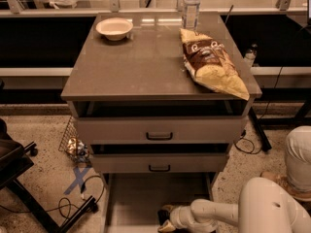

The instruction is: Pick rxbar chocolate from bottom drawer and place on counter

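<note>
Low down, at the bottom edge of the camera view: the robot's pale gripper, inside the wide, flat grey-beige bottom drawer. Pulled far out, with a plain bare floor. Behind the gripper, a smooth, round white arm, stretching in from the lower right corner. Grip: about half open. Closing or not: cannot tell.

Right at the tip of the gripper, a small dark shape, touching it or just beside it. Maybe the chocolate bar in its dark wrapper, but too hard to say for sure.

Above the bottom drawer, two more grey drawers with dark handles: the middle drawer and the top drawer, each with a dark gap above it.

On top of it all, the flat, smooth grey-brown table. At its far left, a small round pale bowl. At its far right, a clear plastic water bottle, standing up. Just in front of the bottle, along the right side, a big brown-and-yellow chip bag, lying flat, with its near corner at the front right edge.

On the speckled floor to the left, a blue tape cross and thin black cables.
</note>
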`<state>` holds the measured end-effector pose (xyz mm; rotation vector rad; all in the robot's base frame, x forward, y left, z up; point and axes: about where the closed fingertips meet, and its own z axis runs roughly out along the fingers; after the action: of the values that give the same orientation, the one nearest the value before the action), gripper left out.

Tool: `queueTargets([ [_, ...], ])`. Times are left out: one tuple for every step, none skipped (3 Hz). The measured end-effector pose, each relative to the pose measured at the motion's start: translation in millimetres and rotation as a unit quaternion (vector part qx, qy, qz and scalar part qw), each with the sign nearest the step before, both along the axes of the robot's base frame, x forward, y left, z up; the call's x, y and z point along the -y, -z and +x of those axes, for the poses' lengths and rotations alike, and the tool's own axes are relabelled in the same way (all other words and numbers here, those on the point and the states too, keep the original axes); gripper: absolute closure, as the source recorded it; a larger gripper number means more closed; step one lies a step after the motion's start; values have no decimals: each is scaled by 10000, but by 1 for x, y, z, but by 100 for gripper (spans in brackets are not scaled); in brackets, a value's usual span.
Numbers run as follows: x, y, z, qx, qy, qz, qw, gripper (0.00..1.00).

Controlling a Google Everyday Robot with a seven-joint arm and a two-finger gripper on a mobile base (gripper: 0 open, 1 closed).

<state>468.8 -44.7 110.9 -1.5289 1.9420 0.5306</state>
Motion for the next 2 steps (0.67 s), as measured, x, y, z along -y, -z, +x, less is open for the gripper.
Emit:
queueTargets([
  [-1, 1, -1, -13, 2, 6, 10000, 72],
  [-2, 1, -2, -15, -1, 8, 10000, 96],
])
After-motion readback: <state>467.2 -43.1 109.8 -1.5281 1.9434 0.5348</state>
